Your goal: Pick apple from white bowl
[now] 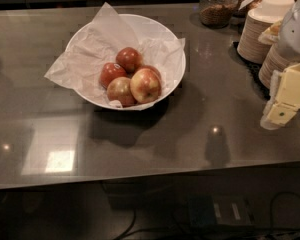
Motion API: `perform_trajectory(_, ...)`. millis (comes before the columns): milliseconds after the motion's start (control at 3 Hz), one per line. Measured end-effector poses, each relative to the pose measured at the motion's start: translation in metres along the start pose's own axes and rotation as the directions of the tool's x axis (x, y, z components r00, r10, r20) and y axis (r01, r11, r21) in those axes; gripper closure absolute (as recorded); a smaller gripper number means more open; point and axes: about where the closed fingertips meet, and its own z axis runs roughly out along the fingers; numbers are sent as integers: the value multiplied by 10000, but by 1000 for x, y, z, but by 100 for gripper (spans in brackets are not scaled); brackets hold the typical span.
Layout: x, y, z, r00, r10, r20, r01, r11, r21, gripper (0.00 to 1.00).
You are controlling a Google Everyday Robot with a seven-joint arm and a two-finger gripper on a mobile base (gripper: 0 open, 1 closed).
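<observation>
The white bowl (165,46), wide and lined with crumpled white paper, sits on the dark grey counter left of centre. Several apples lie in it. The apple (145,85), largest and lightest with a red-orange blush and pale yellow patches, lies at the front right of the pile. Two small dark red apples (128,59) sit behind it, and a duller yellow-red apple (121,91) lies to its left. My gripper (285,101), cream-coloured, hangs at the right edge of the view, well to the right of the bowl and apart from it.
Stacks of cream paper bowls (262,26) stand at the back right, close behind my gripper. A glass jar (217,6) with brown contents stands at the back. The counter's front edge (140,181) runs across the lower part of the view.
</observation>
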Motion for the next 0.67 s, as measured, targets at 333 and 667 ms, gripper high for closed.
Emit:
perform_trajectory(333, -19, -8, 15, 9970, -193, 743, 213, 9995, -254, 0)
perform_trajectory(667, -49, -14, 23, 9789, -732, 1909, 819, 9959, -383, 0)
